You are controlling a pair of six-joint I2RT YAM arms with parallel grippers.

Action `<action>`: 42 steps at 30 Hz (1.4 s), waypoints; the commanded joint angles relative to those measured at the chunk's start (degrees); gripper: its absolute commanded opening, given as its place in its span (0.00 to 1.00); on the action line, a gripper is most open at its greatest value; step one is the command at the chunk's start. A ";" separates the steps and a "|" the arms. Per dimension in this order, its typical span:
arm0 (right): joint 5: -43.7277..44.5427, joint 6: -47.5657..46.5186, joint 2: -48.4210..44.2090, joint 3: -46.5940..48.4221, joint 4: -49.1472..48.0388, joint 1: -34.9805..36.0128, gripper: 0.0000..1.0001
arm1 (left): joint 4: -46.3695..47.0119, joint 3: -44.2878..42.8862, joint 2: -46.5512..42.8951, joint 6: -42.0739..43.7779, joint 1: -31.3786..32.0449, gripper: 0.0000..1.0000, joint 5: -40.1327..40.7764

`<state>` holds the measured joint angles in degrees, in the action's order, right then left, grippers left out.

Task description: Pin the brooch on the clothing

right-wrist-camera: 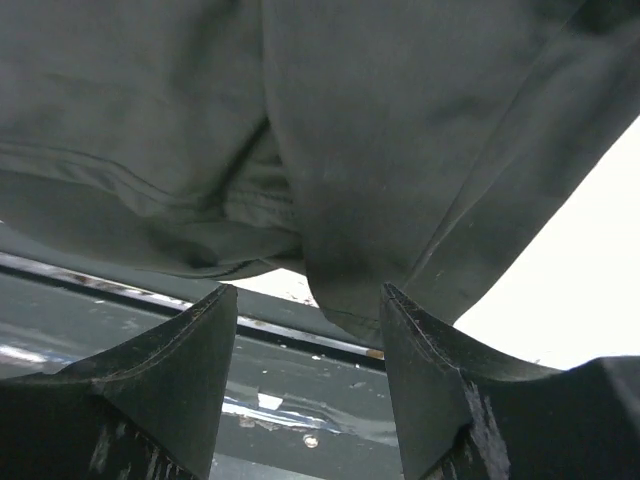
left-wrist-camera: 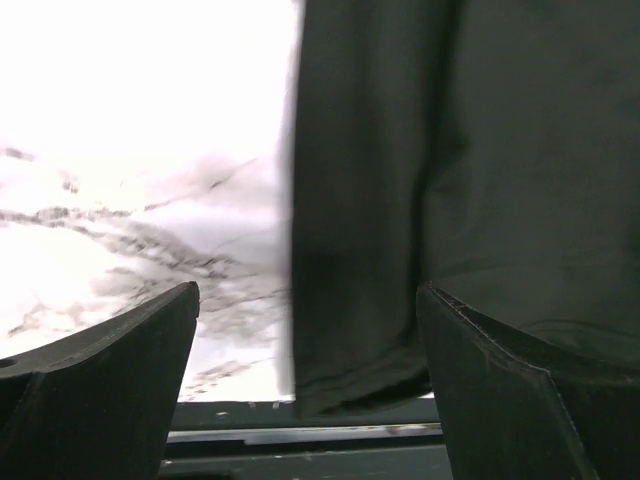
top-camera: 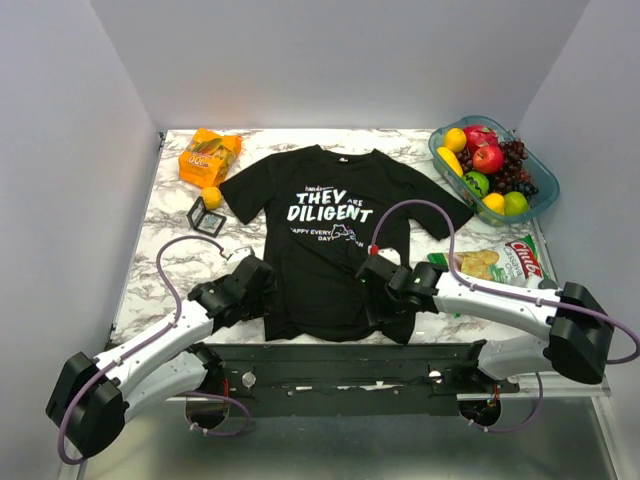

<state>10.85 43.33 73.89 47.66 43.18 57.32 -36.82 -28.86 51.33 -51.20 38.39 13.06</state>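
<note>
The black T-shirt (top-camera: 330, 230) with white print lies flat in the middle of the marble table, its hem at the near edge. My left gripper (top-camera: 262, 275) is open at the shirt's lower left side edge. In the left wrist view (left-wrist-camera: 308, 330) the shirt (left-wrist-camera: 460, 150) edge lies between the spread fingers (left-wrist-camera: 100, 380). My right gripper (top-camera: 372, 270) is open over the shirt's lower right part. In the right wrist view (right-wrist-camera: 305, 320) a fold of the shirt (right-wrist-camera: 380, 120) hem hangs between the fingers (right-wrist-camera: 450, 390). The brooch does not show in any view.
An orange snack bag (top-camera: 209, 155), a small orange ball (top-camera: 211, 197) and a black wire-frame cube (top-camera: 206, 216) sit left of the shirt. A fruit basket (top-camera: 545, 190) stands at the back right, with a chips bag (top-camera: 500, 262) nearer. A dark rail (top-camera: 340, 365) runs along the near edge.
</note>
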 commanded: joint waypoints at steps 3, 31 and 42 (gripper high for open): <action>1.62 4.57 3.10 -1.95 0.68 1.22 0.67 | 3.15 2.93 3.33 -0.75 0.72 0.91 -3.47; 6.11 6.33 2.49 -5.82 1.72 1.22 0.48 | 9.48 7.77 2.11 -3.03 0.81 0.28 -6.73; 10.68 8.96 -6.91 -6.70 11.66 0.95 0.01 | 3.52 5.23 -3.78 -4.26 0.72 0.03 -1.82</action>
<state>16.93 49.78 70.85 42.06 48.10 58.17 -28.47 -21.63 51.00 -54.54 39.03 6.92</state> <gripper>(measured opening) 0.019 0.065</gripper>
